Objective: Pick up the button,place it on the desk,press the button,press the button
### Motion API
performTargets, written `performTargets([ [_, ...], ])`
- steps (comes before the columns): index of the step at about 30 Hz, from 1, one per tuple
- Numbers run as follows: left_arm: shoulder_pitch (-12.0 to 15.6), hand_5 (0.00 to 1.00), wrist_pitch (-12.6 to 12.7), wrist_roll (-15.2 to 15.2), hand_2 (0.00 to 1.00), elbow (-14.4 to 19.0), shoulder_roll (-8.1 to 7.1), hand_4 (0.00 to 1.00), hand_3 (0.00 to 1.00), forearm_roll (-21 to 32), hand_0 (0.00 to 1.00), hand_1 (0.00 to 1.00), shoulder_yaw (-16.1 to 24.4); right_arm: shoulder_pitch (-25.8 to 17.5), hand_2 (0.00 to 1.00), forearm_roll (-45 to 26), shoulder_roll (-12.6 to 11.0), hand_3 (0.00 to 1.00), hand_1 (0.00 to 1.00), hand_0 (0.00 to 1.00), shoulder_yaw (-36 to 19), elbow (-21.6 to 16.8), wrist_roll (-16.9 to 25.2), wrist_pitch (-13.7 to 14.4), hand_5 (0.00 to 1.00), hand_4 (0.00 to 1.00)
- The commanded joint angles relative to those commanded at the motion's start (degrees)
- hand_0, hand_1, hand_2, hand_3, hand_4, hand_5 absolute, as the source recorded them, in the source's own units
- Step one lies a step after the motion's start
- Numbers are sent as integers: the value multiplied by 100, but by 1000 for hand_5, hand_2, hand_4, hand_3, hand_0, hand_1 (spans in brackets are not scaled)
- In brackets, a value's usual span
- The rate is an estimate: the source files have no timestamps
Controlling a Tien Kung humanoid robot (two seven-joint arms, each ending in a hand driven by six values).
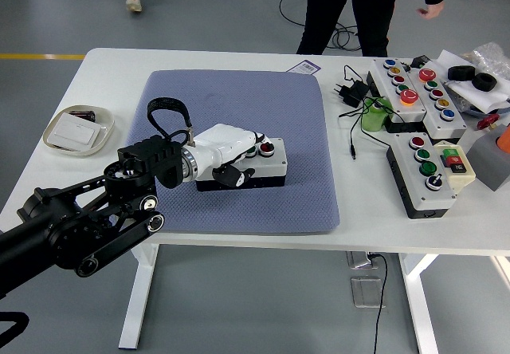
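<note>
Mostly hidden white-and-black button box (269,165), red button visible, under curled, unclasping left hand (232,148).

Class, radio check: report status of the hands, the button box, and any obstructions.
Left hand over white-topped black button box on the blue-grey mat, fingers covering left buttons; red button partly exposed. Right hand out of view. No obstructions.
</note>
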State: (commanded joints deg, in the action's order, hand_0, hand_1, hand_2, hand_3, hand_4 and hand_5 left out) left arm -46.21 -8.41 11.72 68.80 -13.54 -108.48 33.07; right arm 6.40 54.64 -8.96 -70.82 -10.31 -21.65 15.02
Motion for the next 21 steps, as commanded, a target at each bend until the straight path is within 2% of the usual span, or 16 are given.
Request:
performTargets([
  [10,32,2,-287,80,34,-36,-20,555,807,-26,46,2,-36,-12,616,9,0,612,535,644,0,0,-3,0,286,259],
  [19,18,2,-254,80,34,-39,-30,556,807,-59,44,2,32,2,616,-3,1,612,535,644,1,0,4,-3,286,259],
  [21,30,2,-172,58,34,19,-48,556,807,-61,44,2,108,10,616,-6,4,612,535,644,-10,0,6,1,286,259],
])
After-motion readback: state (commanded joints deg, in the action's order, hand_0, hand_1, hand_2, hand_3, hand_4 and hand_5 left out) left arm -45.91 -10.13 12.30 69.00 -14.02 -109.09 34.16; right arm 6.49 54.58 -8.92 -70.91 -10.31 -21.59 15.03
